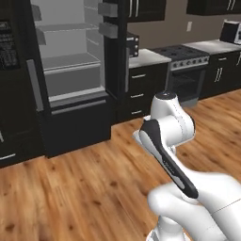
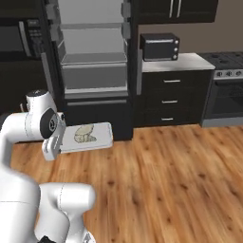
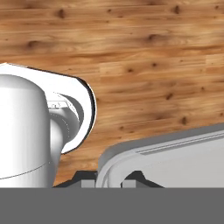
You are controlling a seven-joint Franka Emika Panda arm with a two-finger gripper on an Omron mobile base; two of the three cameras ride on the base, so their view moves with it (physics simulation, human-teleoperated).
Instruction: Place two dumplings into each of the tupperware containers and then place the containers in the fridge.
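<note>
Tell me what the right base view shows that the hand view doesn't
Right base view alone: the open fridge with pale shelves, the toaster oven on the counter, drawers, a stove, and the dumplings lying in the tupperware container held out by the arm above the floor.

Hand view alone: a close look at the container's grey rounded rim, which runs between the gripper fingertips.

Both: the container, the wooden floor and white parts of the arm.

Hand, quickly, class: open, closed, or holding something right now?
Hand: closed on the rim of the tupperware container, held out above the floor.
</note>
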